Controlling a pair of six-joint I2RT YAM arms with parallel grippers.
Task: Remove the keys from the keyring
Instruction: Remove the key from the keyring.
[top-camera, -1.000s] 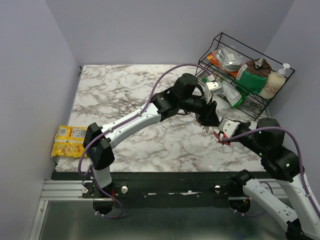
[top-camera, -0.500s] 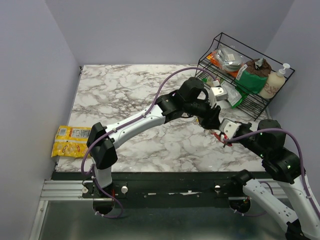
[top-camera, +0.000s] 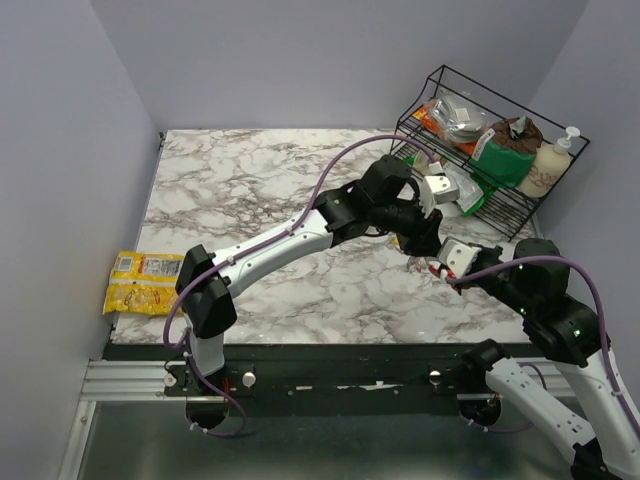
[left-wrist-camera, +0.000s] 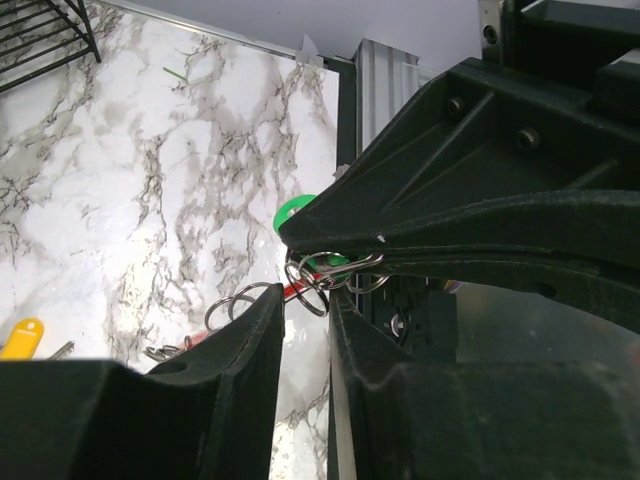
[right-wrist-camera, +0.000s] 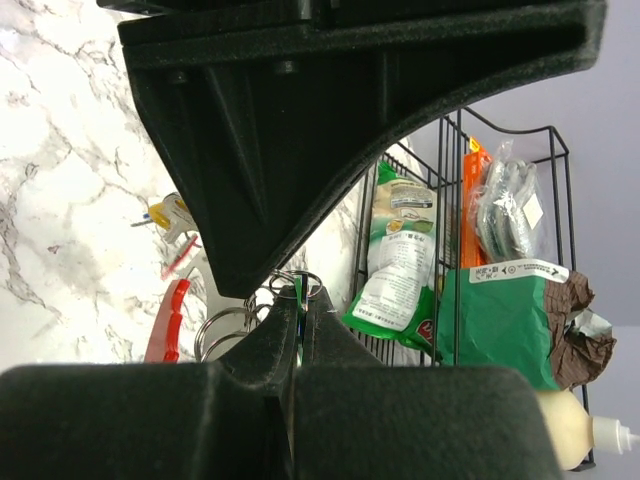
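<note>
Honestly, both my grippers were crowded together at about 3 o'clock on the marble table (top-camera: 250, 180), tips nearly touching. My right gripper (right-wrist-camera: 300, 302) had its fingers pressed flat together, and a thin green edge showed between them. That was the green key (left-wrist-camera: 293, 212), whose round head stuck out behind that gripper in my left wrist view. A cluster of split rings (left-wrist-camera: 312, 278) sat right at those tips.

My left gripper (left-wrist-camera: 307, 305) pointed in from 9 o'clock with only a narrow slit between its fingers, and marble was visible through it. The rings were at the mouth of that slit, and I could not tell whether it pinched one.

The keyring (right-wrist-camera: 168, 320), its red part showing, was just beside the rings; I could not tell whether it hung or lay. A yellow key (left-wrist-camera: 22, 337) showed against the marble, a little apart. The wire rack (top-camera: 514, 106) stood at 2 o'clock, and the yellow snack packet (top-camera: 140, 282) was at the table's 8 o'clock edge.
</note>
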